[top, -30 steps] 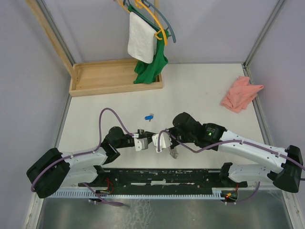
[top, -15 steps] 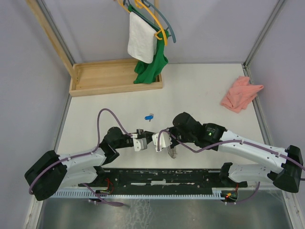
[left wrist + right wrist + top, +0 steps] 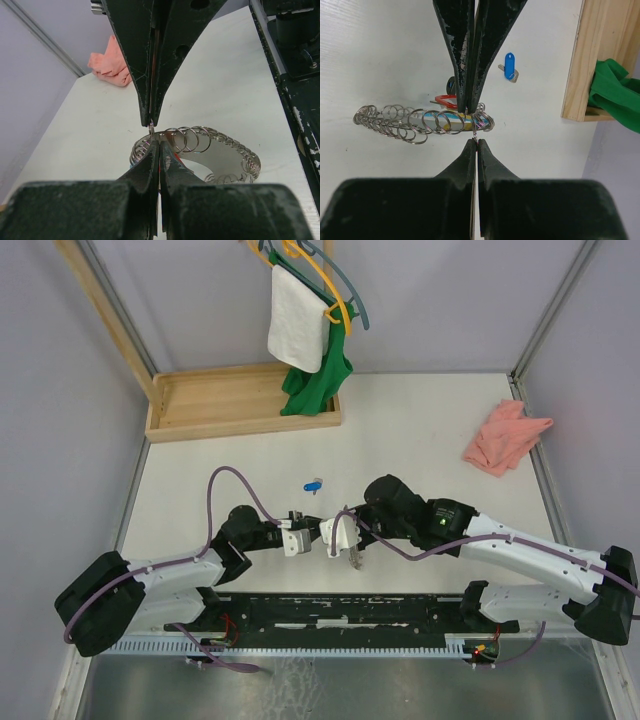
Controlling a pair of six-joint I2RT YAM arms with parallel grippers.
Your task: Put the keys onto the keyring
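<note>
blue key [image 3: 510, 66], beyond right hand [image 3: 476, 142] (closed)

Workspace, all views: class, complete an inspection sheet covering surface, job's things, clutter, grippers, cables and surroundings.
Surface: white table, no spills seen.
Job's things: chain of keyrings hanging from the grippers; red key beside it; blue key apart, loose.
Clutter: pink cloth near the right edge.
Grippers: left gripper and right gripper both shut, tips meeting at the chain's end.
Cables: purple cables loop off both arms, away from the keys.
Surroundings: wooden tray; white towel and green garment hanging at the back.
</note>
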